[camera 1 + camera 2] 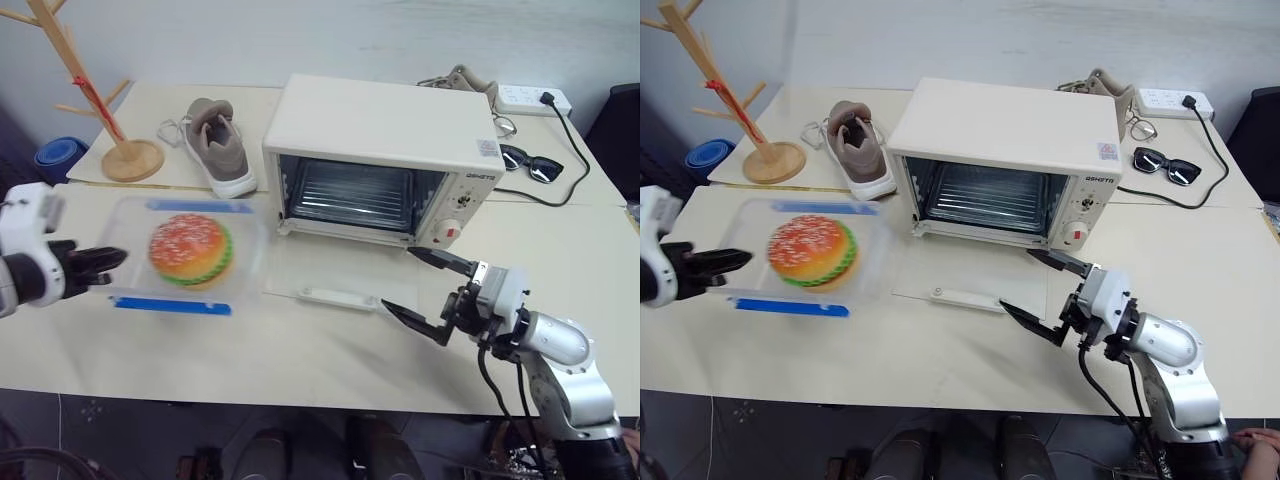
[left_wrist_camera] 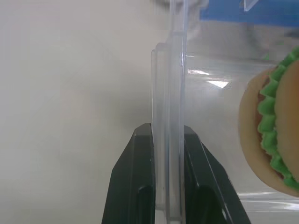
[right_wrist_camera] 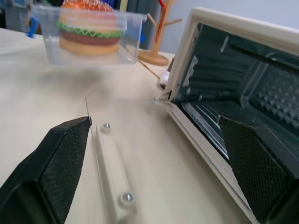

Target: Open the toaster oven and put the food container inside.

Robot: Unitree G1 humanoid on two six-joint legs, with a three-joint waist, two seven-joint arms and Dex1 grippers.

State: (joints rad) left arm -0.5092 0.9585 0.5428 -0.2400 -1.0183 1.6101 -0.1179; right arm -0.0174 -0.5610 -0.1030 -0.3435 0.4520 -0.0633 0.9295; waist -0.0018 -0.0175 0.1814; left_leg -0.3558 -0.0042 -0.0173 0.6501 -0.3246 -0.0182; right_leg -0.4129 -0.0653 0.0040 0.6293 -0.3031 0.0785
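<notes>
Left of the oven, a shallow clear plastic food container (image 1: 185, 250) with blue clips, holding a burger, hangs above the table, its end wall pinched by the left gripper (image 1: 103, 263). The cream-white boxy toaster oven (image 1: 385, 160) already stands open, glass door lying flat. The right gripper (image 1: 430, 292) waits spread and empty over the door. Insertion remains.

The wooden rack (image 1: 85, 90) at the upper left is cut off by the frame's top edge. Behind the toaster oven (image 1: 385, 150), the beige item (image 1: 465, 80) is half hidden (can't tell what it is). The blue thing (image 1: 60, 157) left of the rack's base is mostly in view.
</notes>
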